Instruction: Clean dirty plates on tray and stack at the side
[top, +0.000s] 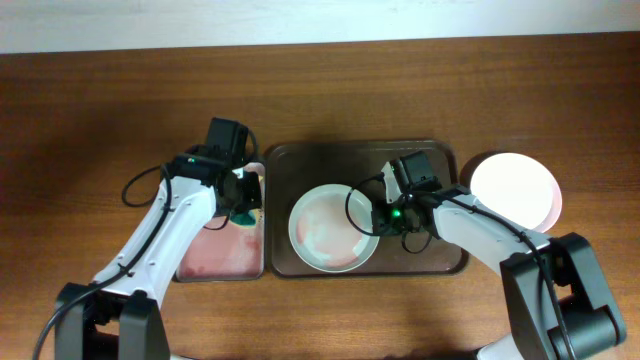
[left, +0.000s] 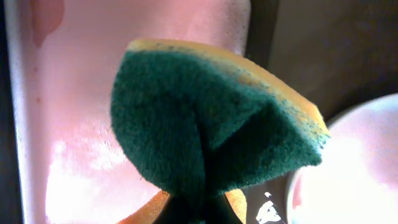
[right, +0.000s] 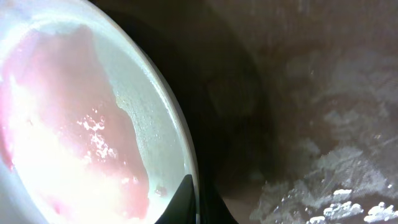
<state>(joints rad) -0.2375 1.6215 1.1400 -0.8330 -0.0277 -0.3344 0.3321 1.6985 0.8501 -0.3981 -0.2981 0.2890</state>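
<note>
A white plate (top: 333, 229) with pink smears lies in the dark brown tray (top: 425, 155), towards its front left. My right gripper (top: 386, 214) is shut on this plate's right rim; in the right wrist view the rim (right: 186, 155) runs between the two dark fingertips of that gripper (right: 196, 202). A second white plate (top: 516, 189) rests on the table right of the tray. My left gripper (top: 243, 207) is shut on a green and yellow sponge (left: 211, 124), which fills the left wrist view and bulges out of the gripper (left: 193, 211). The sponge hangs over the pinkish sponge tray's right edge.
The black-rimmed pinkish sponge tray (top: 215, 255) sits directly left of the brown tray, wet and glossy (left: 68, 124). A white plate's edge (left: 354, 168) shows at the lower right of the left wrist view. Bare wooden table (top: 100, 110) lies all around.
</note>
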